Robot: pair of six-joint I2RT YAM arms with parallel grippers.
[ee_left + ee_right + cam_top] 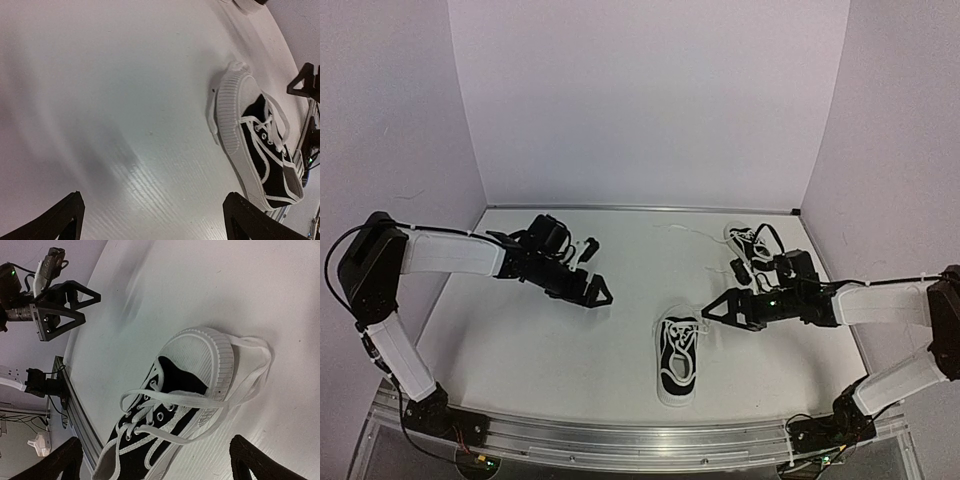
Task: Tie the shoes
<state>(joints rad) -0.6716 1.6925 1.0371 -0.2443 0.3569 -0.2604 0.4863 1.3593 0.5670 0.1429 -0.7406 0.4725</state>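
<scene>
Table (520, 340) – white, walled on three sides by pale panels.

Near shoe (677, 362): flat on its sole, slightly right of centre and toward the front edge. The white toe cap points at the back wall and the heel at the arm bases. The laces are untied and lie in loose loops over the tongue. In the right wrist view one lace (252, 365) runs out past the toe cap and curls back on the table surface. No hand touches this shoe.

Far shoe (748, 240): back right, near the corner and partly hidden behind the right arm. Its laces trail leftward across the table. The two shoes are well apart.

Left gripper (603, 295): held above the table left of centre, tips aimed right and downward, well apart from the near shoe. In its own wrist view the fingers (60, 220) are spread wide, with bare table between them – it holds nothing.

Right gripper (708, 313): just beside the near shoe's toe on the right, above it and not touching. Its fingers (250, 460) are also spread wide and grip nothing. The shoe's laced upper shows below and between them.
</scene>
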